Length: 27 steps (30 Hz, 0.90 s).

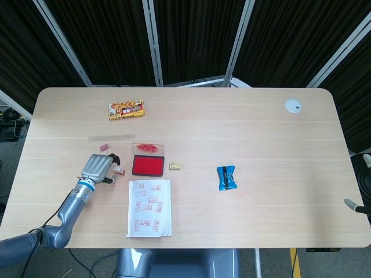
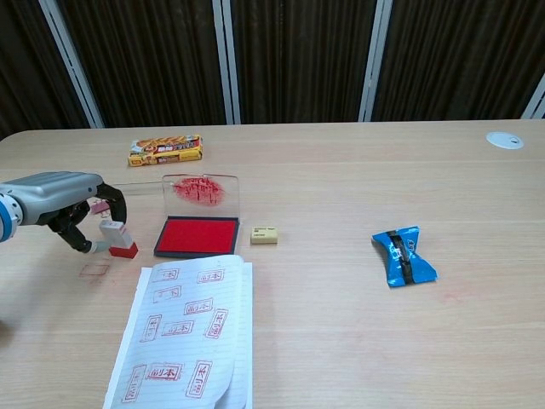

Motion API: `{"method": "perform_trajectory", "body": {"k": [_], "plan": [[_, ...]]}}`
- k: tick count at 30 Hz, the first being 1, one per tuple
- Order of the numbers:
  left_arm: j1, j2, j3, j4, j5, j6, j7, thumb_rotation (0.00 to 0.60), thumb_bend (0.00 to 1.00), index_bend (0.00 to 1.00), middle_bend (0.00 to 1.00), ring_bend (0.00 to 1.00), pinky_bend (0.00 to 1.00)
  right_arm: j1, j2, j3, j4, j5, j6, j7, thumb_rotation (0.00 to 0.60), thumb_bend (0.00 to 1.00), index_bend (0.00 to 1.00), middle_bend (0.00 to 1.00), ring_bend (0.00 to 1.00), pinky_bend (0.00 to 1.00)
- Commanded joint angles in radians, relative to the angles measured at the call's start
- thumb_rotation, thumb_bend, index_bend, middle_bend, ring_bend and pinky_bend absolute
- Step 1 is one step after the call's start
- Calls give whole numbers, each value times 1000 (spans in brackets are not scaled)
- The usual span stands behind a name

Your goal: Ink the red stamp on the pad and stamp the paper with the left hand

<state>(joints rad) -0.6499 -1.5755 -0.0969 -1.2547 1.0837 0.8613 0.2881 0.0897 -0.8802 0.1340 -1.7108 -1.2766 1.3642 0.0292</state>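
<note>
We see the stamp [image 2: 118, 239] standing on the table [image 2: 341, 170], its long axis upright, red base down, just left of the ink pad [image 2: 197, 235]. The left hand [image 2: 64, 202] curls over it from the left, fingertips [image 2: 92, 248] touching; a firm grip cannot be confirmed.

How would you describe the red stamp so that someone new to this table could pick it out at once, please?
Start at the open ink pad with its red felt, near the table's left side. Just left of it stands the red stamp, a small block with a pale top and red base, at the fingers of the left hand; the nearby eraser is beige.
</note>
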Motion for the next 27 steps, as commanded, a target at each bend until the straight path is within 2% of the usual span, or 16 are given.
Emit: {"method": "perform_trajectory", "body": {"k": [1,5,12,15,18,21,23,25,26,27], "plan": [[3,6,-2,-9,5,9,-5,600,233,309,272,756,855,0,1,0,-1,-1,0,1,600,0,0,0,0,0],[10,31,-5,-41,19,31,-9,600,232,289,259,755,854,-1,3,-1,-4,-5,1,5,600,0,0,0,0,0],[42,137,-10,-178,52,107,-7,600,225,275,248,749,850,-6,14,-3,-19,-23,11,22,600,0,0,0,0,0],[75,211,-8,-278,93,176,-16,600,140,264,215,711,819,-10,23,-6,-29,-39,20,34,600,0,0,0,0,0],[125,289,-5,-381,156,286,-32,600,21,232,140,618,742,-14,31,-9,-41,-60,31,49,600,0,0,0,0,0],[182,346,10,-455,212,393,-30,600,0,136,33,472,607,-18,38,-11,-49,-78,42,63,600,0,0,0,0,0],[228,387,26,-510,254,475,-13,600,0,34,0,265,384,-22,45,-12,-54,-90,51,77,600,0,0,0,0,0],[275,421,49,-557,303,551,8,600,0,0,0,94,183,-27,54,-15,-57,-103,60,95,600,0,0,0,0,0],[293,432,58,-573,318,576,17,600,0,0,0,36,107,-29,56,-15,-58,-108,63,102,600,0,0,0,0,0],[313,444,68,-592,331,602,27,600,0,0,0,15,73,-30,59,-16,-58,-113,65,108,600,0,0,0,0,0]]}}
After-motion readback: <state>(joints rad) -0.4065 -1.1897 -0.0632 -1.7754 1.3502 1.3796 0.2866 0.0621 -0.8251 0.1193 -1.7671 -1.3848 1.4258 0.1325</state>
